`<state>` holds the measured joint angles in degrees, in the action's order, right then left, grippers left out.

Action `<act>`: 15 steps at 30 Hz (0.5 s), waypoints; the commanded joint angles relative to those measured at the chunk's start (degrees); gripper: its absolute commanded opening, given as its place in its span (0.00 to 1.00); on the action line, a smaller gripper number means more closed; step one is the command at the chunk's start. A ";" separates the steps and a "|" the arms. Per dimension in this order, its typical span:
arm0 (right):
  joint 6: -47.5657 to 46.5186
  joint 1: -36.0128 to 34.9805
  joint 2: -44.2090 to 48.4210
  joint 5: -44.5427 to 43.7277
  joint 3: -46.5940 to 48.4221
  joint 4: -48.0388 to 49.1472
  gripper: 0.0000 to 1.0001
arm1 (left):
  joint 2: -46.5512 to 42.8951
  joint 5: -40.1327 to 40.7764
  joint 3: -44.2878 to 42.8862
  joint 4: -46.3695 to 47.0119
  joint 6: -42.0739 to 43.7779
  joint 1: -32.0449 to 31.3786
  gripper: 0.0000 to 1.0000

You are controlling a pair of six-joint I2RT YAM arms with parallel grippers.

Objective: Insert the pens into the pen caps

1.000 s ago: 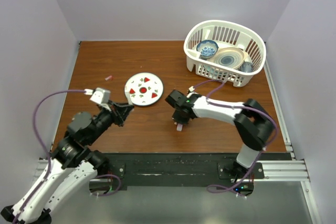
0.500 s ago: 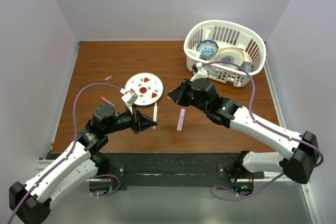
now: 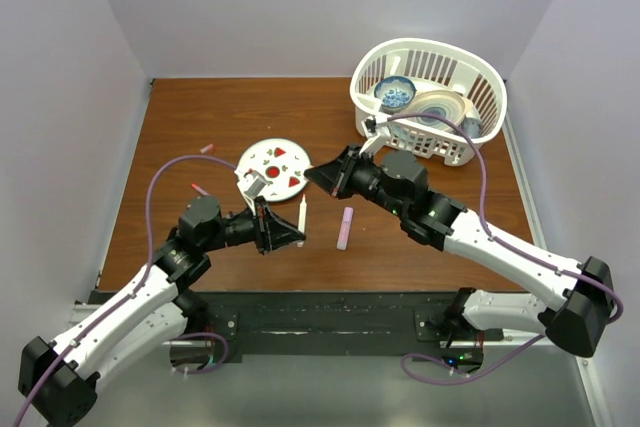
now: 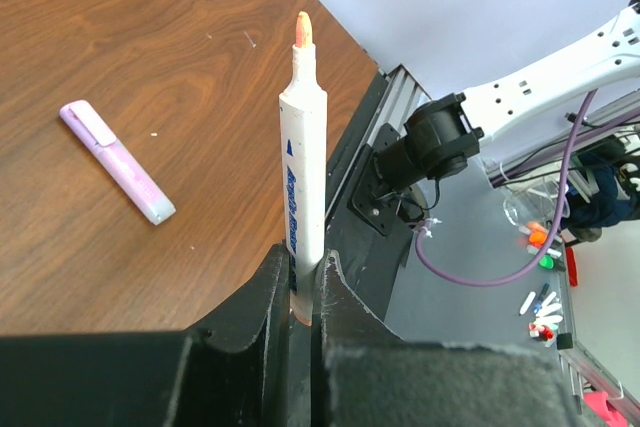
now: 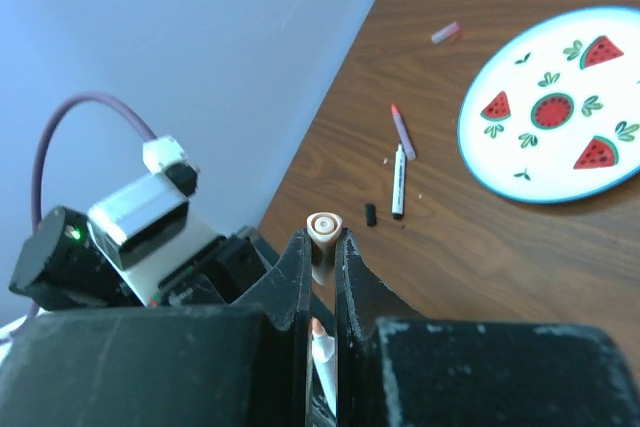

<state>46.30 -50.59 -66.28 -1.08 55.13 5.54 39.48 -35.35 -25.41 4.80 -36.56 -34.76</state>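
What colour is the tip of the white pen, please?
The tip is orange, clearest in the left wrist view.

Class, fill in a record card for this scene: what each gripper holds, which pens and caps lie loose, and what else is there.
left gripper: shut on white pen, tip bare
right gripper: shut on pale cap
lying loose: pink pen, reddish pen, dark cap, pink cap
other things: watermelon plate, white basket with dishes

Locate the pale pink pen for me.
Top view: the pale pink pen lies flat on the table, centre front, just right of the white pen in the left gripper and nearer the arm bases than the plate.
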 commanded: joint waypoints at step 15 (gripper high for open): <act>-0.95 -0.30 3.18 4.07 -2.66 2.63 0.00 | 0.07 -0.33 0.10 3.99 -1.24 0.22 0.00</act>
<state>45.98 -50.61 -64.27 1.34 52.99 6.09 39.55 -35.57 -25.41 6.24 -36.97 -34.76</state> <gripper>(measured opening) 0.053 0.096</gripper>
